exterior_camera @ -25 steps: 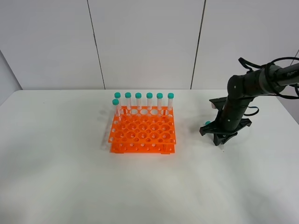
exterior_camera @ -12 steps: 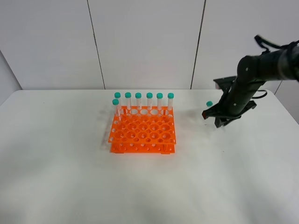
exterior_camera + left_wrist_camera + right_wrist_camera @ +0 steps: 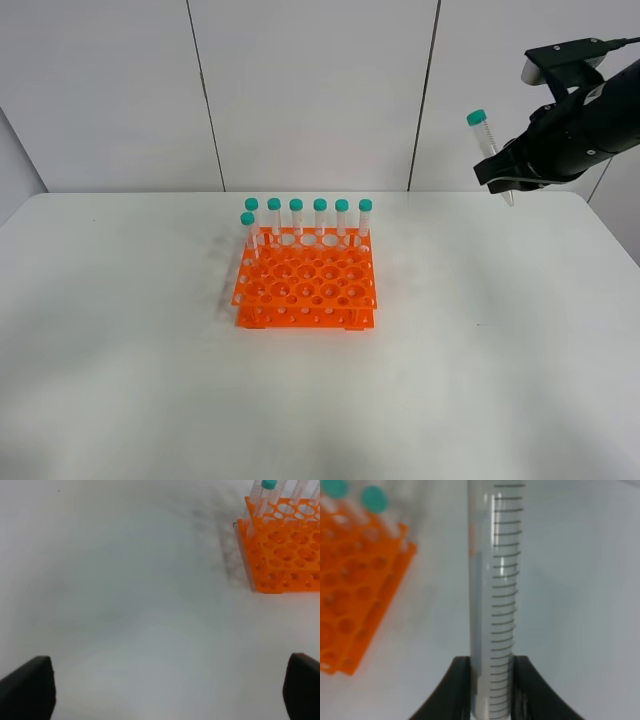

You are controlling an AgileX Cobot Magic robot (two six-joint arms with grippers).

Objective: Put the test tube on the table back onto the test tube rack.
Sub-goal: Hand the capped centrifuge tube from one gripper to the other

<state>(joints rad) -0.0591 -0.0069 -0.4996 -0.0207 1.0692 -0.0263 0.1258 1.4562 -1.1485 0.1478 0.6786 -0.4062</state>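
High above the table (image 3: 150,380), well right of the test tube rack (image 3: 305,285): right gripper (image 3: 503,180) clamps the test tube (image 3: 484,140), cap uppermost, slightly tilted; left gripper (image 3: 162,690) jaws wide apart, empty.

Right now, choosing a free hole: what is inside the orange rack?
Seven green-capped tubes: six along the back row, one just in front at the left end. Other rack holes look empty; tube tips are hidden.

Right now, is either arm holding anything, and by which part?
The right fingers pinch the test tube around its lower half, cap up. The left fingers are open, holding nothing.
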